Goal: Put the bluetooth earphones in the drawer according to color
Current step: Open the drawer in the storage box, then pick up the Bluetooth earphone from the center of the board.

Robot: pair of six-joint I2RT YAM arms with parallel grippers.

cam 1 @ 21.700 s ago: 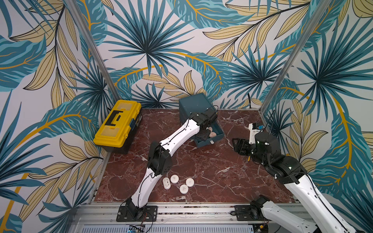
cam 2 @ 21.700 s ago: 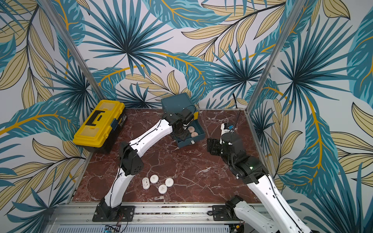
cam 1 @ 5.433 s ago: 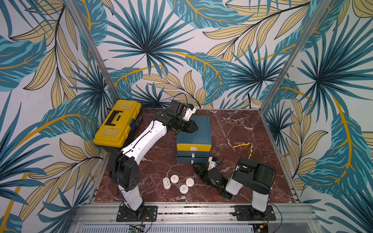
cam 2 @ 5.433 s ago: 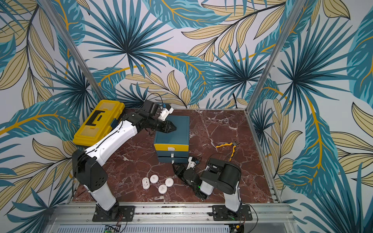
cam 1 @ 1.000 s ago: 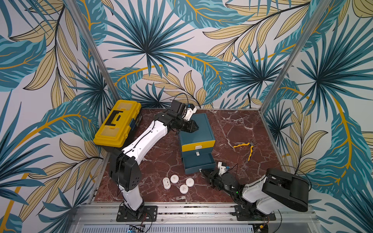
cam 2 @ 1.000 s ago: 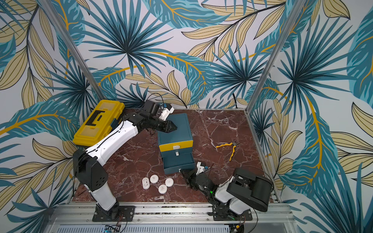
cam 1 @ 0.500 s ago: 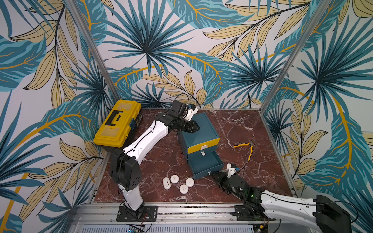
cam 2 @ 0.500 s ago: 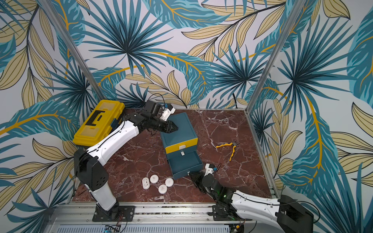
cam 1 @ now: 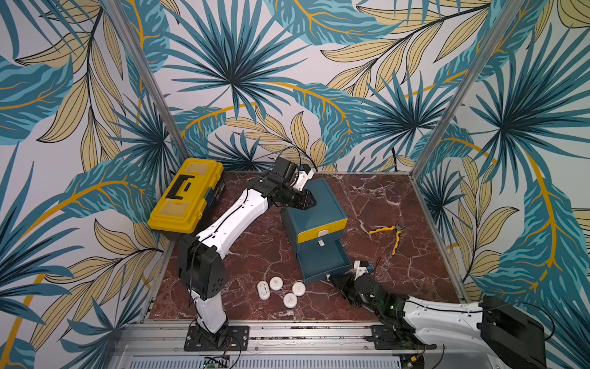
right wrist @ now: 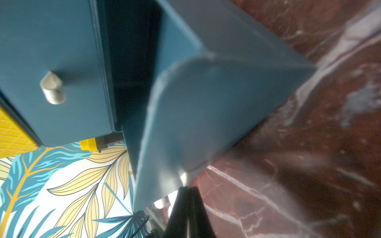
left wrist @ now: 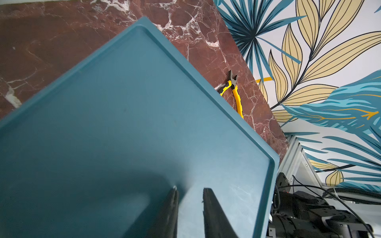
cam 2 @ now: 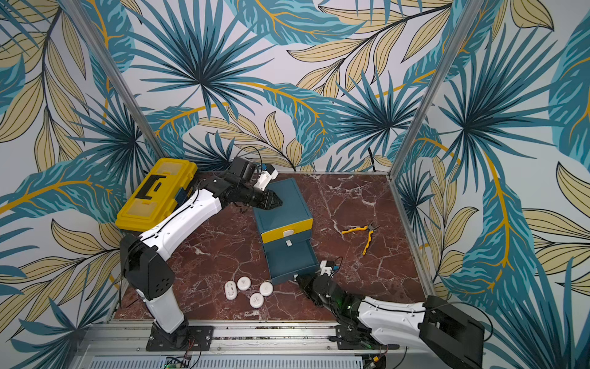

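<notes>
Teal three-drawer cabinet [cam 1: 322,207] stands mid-table with its bottom drawer [cam 1: 321,260] pulled out toward 5 o'clock. The left gripper [cam 1: 311,202] rests on the cabinet top near its middle, fingers [left wrist: 212,210] a narrow gap apart and gripping nothing. The right gripper [right wrist: 186,188] sits at the drawer front with its fingers pressed together by the white tab handle [right wrist: 182,177]. Whether they pinch the handle is unclear. Four white earphone cases [cam 1: 276,283] lie on the marble table [cam 1: 255,249] at the cabinet's 7 o'clock.
</notes>
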